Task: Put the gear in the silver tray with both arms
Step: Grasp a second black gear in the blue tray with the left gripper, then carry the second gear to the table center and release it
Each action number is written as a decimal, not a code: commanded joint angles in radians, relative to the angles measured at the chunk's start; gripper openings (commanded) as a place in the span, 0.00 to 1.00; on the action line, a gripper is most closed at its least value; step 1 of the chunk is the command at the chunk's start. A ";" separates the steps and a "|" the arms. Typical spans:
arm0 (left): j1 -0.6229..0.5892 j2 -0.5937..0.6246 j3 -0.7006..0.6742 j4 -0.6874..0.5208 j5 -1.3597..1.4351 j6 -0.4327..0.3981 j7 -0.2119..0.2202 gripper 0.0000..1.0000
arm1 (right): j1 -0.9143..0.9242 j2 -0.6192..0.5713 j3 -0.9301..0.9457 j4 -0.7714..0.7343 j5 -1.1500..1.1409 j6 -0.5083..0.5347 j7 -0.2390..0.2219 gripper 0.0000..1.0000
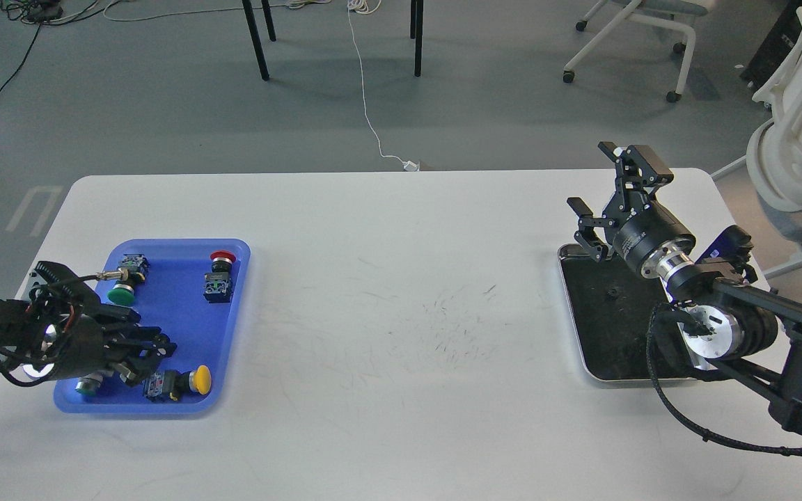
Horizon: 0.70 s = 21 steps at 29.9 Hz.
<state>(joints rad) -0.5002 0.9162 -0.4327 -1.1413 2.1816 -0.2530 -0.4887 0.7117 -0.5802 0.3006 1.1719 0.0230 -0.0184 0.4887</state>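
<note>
The silver tray (571, 313) lies at the table's right, with a dark bottom and one small dark speck in it. My right gripper (601, 182) is open and empty, raised above the tray's far left corner. My left gripper (147, 358) lies low over the front left of the blue tray (177, 321), its fingers spread, next to a yellow-capped button switch (179, 383) and a silver-and-green one (88, 384) that it partly hides. A green-capped switch (121, 291) and a red-capped switch (219, 277) lie further back in the blue tray.
The white table (401, 278) lies bare between the two trays, with dark scuffs at its middle. My right arm's elbow and cables (721, 334) cover the silver tray's right side. Office chairs (798, 139) stand beyond the table's right end.
</note>
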 commanded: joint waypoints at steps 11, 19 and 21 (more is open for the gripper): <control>-0.040 -0.008 0.000 -0.003 0.000 -0.002 0.000 0.10 | 0.002 -0.001 0.000 0.000 0.000 0.000 0.000 0.97; -0.250 -0.006 -0.003 -0.119 0.000 -0.069 0.000 0.10 | 0.023 -0.006 0.003 0.000 0.000 0.000 0.000 0.97; -0.306 -0.011 -0.003 -0.168 0.000 -0.110 0.000 0.10 | 0.049 -0.015 0.002 0.002 0.000 0.000 0.000 0.97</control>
<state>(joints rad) -0.7283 0.9126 -0.4357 -1.2492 2.1816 -0.3117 -0.4885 0.7305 -0.5855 0.3023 1.1721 0.0230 -0.0184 0.4887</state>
